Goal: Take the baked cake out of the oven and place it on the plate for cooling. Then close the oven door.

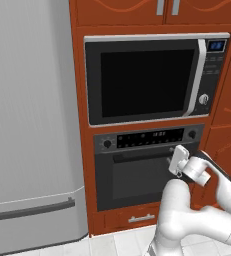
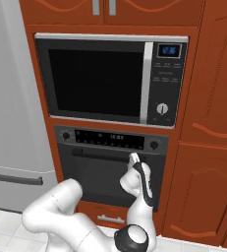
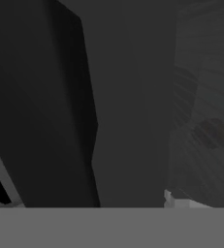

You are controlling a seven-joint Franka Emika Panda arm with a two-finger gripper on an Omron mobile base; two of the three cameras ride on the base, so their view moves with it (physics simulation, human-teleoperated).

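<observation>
The black oven (image 1: 149, 137) sits below the microwave, and its oven door (image 1: 137, 182) is closed flat. My gripper (image 1: 176, 161) is pressed up to the right end of the door's black bar handle (image 1: 137, 156); in the right base view the gripper (image 2: 133, 157) meets the handle (image 2: 100, 155) at that same end. The fingers are hidden against the bar, so I cannot make out their spread. In the hand view the handle (image 3: 60, 106) runs close by as a dark bar. A faint round dark spot (image 3: 210, 133) shows behind the glass; I cannot tell whether it is the cake. The plate is out of view.
A silver-trimmed microwave (image 1: 147, 80) is built in above the oven. A tall grey fridge (image 1: 32, 125) stands to the left, with a small drawer (image 1: 141, 218) under the oven. Reddish wooden cabinets (image 2: 208, 147) fill the right side.
</observation>
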